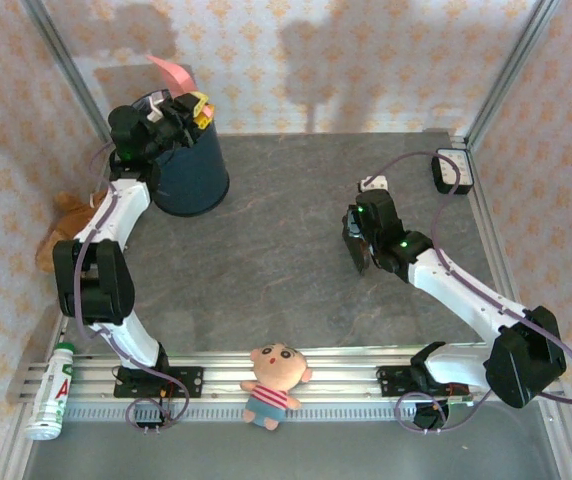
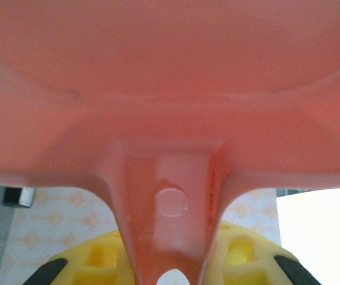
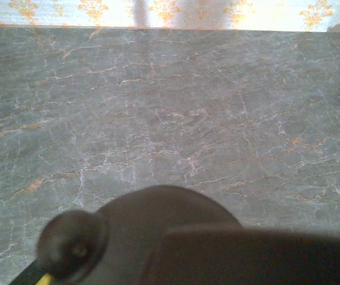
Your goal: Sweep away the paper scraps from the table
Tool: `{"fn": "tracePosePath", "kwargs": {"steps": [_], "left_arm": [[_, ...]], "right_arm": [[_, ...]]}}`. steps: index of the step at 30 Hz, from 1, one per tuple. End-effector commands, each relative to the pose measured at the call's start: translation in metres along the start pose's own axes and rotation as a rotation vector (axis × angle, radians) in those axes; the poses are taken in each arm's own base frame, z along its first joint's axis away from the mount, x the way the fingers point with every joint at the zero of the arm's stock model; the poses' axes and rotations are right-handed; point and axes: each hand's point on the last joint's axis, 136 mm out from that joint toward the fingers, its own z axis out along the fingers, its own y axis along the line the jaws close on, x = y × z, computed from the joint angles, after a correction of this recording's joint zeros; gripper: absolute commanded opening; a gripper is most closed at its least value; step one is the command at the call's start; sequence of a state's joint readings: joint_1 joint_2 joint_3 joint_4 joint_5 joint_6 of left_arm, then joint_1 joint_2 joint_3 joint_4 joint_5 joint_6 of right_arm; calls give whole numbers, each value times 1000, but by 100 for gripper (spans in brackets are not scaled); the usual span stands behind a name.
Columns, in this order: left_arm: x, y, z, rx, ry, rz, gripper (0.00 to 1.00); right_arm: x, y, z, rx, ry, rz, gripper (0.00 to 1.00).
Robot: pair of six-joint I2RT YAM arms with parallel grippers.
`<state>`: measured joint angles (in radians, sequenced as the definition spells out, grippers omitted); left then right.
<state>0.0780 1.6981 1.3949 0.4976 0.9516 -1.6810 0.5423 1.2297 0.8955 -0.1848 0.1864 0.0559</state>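
Table [image 1: 296, 270]: dark grey, stone-veined top. Dark blue bin [image 1: 196, 175] stands at the far left corner; small white box [image 1: 453, 170] at the far right corner. Plush doll [image 1: 274, 385] lies mid front edge, on the rail.

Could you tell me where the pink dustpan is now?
Top view: the pink dustpan sits far left, gripped in the left pincer over the dark blue bin.

Left arm [image 1: 116, 215] stretches far back, jaws clamped; right arm [image 1: 456, 285] bends low, jaws shut.

Two robot arms [image 1: 116, 230] [image 1: 456, 285], one dark bin [image 1: 191, 175], one pink dustpan [image 1: 171, 72], two soft toys [image 1: 276, 380] [image 1: 64, 225] and one bottle [image 1: 54, 395] at the bench [image 1: 286, 260].
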Motion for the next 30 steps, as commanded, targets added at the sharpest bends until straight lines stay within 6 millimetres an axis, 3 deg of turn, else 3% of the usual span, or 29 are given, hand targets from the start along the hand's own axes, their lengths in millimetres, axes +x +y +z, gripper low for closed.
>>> {"fn": "tracePosePath", "kwargs": {"steps": [1,8,18,30], "left_arm": [[18,-1,-7,-108,28,156,0],[27,28,-28,-405,44,378,0],[48,65,-52,-769,198,700,0],[65,93,-69,-1055,319,929,0]], "right_arm": [[8,-4,3,11,16,11,0],[9,-4,5,10,19,16,0],[8,-4,5,14,13,24,0],[8,-6,6,24,10,30,0]]}}
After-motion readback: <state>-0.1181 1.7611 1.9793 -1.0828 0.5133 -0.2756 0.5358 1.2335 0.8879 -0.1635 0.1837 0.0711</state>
